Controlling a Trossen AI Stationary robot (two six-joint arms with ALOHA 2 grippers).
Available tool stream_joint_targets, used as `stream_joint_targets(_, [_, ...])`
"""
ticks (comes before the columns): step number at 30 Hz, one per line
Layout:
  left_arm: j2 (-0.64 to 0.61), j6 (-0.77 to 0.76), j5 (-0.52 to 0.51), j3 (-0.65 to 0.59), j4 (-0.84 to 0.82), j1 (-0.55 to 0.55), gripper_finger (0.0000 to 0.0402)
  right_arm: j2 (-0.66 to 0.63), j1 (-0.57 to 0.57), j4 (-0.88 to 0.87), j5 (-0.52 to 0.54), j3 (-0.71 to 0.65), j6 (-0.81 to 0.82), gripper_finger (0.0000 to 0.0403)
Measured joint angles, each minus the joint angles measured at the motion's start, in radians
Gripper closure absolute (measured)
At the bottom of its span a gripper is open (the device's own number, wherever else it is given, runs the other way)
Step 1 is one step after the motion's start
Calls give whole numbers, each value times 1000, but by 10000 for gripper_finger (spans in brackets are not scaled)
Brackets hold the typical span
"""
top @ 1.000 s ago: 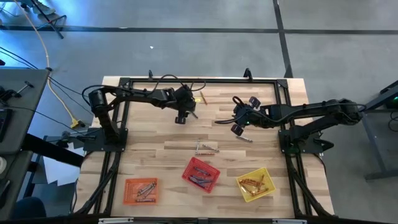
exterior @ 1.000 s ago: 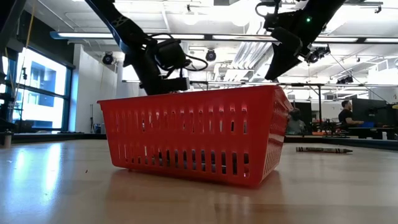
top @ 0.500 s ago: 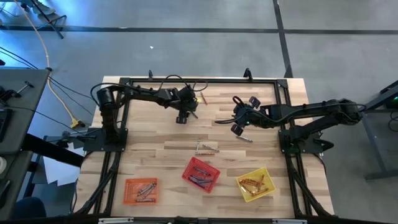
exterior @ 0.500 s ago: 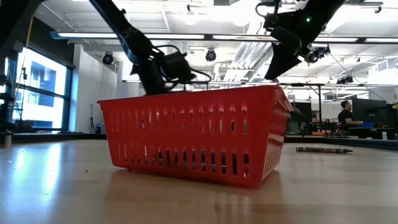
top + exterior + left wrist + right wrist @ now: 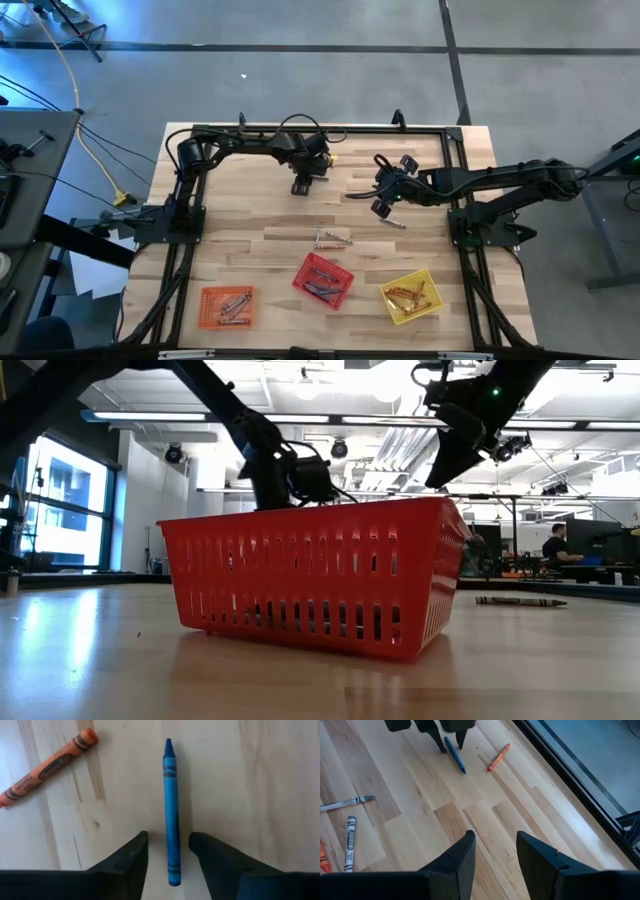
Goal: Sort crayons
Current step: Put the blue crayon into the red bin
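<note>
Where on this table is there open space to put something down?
The table is bare on its left side, between the left gripper and the orange basket. It is crowded along the front, where the red basket and yellow basket sit, and around the loose crayons mid-table.

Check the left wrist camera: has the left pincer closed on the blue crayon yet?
No. The left pincer straddles the blue crayon, but bare wood shows between the crayon and each finger, so nothing is gripped.
</note>
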Motion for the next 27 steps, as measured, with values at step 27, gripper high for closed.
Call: stream_joint_targets(27, [-102, -410, -89, 7, -74, -112, 401, 0, 1, -12, 1, 0, -27, 266])
